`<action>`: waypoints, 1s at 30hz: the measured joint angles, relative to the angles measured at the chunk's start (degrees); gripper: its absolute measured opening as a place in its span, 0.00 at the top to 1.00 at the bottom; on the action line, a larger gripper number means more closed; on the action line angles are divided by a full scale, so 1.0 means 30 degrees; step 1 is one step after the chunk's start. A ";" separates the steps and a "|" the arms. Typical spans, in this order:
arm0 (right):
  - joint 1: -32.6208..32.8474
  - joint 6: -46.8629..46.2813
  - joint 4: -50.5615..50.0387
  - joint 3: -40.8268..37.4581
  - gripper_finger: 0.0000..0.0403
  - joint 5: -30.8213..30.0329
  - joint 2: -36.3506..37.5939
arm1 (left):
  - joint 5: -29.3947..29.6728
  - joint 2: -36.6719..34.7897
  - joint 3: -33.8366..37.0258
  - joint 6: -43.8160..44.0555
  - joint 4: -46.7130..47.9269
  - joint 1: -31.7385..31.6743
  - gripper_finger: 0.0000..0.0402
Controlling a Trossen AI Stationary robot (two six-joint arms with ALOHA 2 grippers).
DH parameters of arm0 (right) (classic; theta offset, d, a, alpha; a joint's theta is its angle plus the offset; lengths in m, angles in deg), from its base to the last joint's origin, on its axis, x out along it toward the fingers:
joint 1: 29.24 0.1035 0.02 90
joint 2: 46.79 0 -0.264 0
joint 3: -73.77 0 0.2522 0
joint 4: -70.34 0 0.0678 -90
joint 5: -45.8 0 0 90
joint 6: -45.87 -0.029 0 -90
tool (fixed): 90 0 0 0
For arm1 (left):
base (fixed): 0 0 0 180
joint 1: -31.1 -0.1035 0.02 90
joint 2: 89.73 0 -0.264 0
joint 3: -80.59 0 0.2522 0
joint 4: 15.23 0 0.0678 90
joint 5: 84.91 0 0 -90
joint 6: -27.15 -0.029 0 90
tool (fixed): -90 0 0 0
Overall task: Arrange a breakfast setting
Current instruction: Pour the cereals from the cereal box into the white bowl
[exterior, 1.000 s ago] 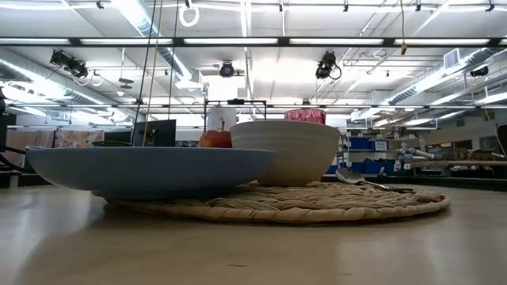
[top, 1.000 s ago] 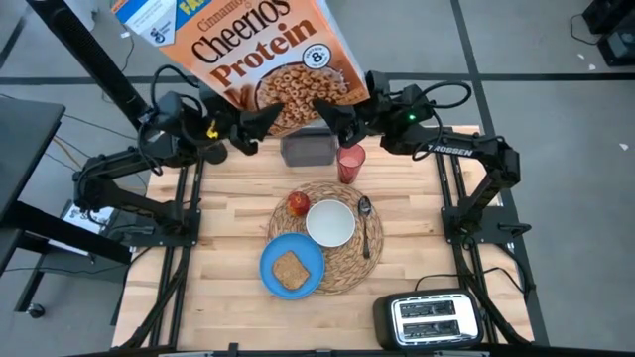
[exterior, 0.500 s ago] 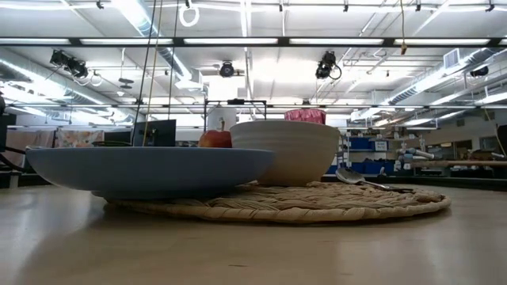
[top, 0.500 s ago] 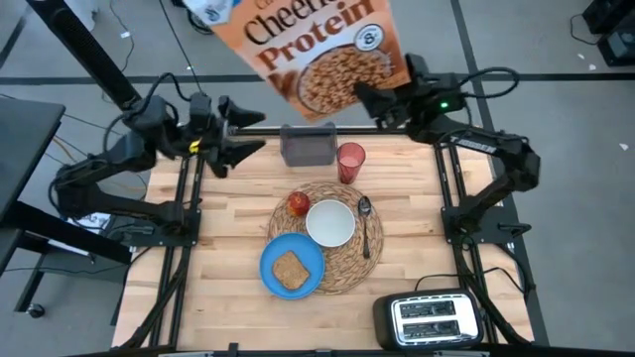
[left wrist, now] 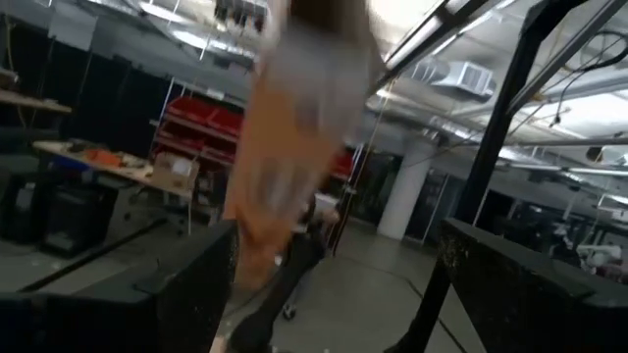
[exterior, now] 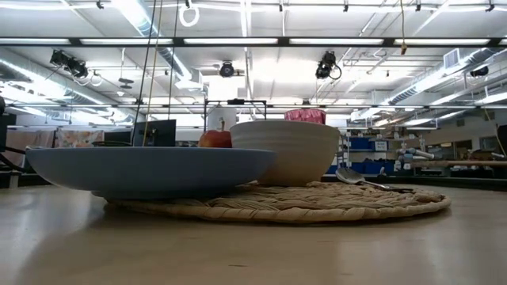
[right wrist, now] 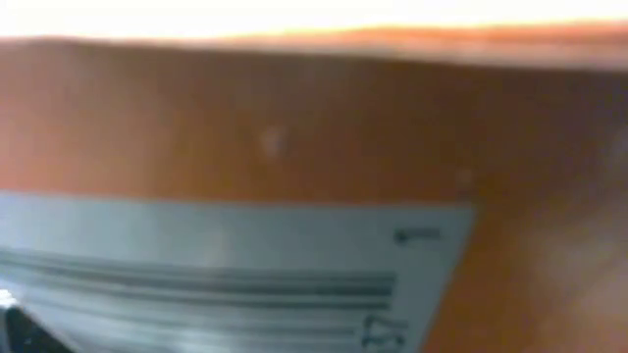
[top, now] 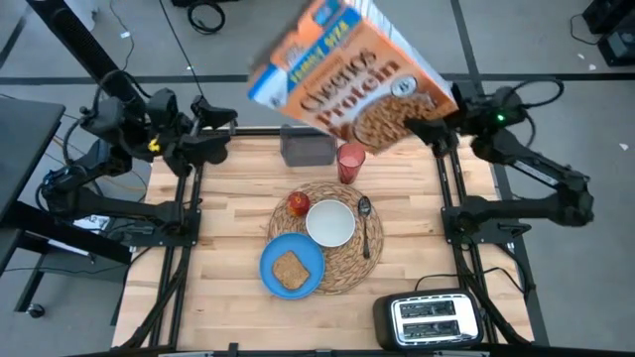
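**Cereal box held aloft by right gripper; left gripper released**

1. Right gripper (top: 429, 129): positioned at the far right corner of the table (top: 228, 238), at roughly 1 o'clock from the placemat. Its fingers are clamped on the lower right corner of the cereal box (top: 347, 79). The right wrist view is filled by an orange panel of the box with a grey label strip (right wrist: 235, 265).

2. Cereal box: raised above the far edge of the table, tilted, with its printed front facing up. It overhangs the grey tray (top: 306, 149) and the red cup (top: 350, 162). It touches nothing on the table.

3. Left gripper (top: 213, 129): positioned at the far left corner of the table, at roughly 10 o'clock from the placemat. Its fingers are spread wide with nothing between them, well clear of the box. In the left wrist view the box appears as an orange blur (left wrist: 294, 147) beyond the fingers.

4. Placemat (top: 342, 268): round, woven, at the table centre. It carries:
   - white bowl (top: 330, 222), centre;
   - apple (top: 298, 203), touching or just beside the bowl at 10 o'clock;
   - spoon (top: 365, 223), beside the bowl at 3 o'clock;
   - blue plate (top: 268, 260), overlapping the mat edge at 7 o'clock, with the toast slice (top: 290, 270) on it.

5. Toaster (top: 434, 319): near right corner of the table, at 5 o'clock from the placemat.
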 joint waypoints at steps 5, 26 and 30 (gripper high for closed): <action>-0.0310 -0.0200 -0.3653 -0.1868 0.30 0.0855 0.3064 | -0.0015 -0.0468 0.0000 -0.0043 0.0316 -0.0007 0.12; -0.0467 0.3624 -2.2598 -0.2344 0.31 0.0148 1.1901 | -0.0105 -0.1468 -0.0007 0.0300 0.3464 -0.0095 0.12; -0.0464 0.4725 -2.5162 -0.2342 0.31 -0.0598 1.2268 | -0.0095 -0.1375 -0.0007 -0.0609 0.3481 -0.0197 0.12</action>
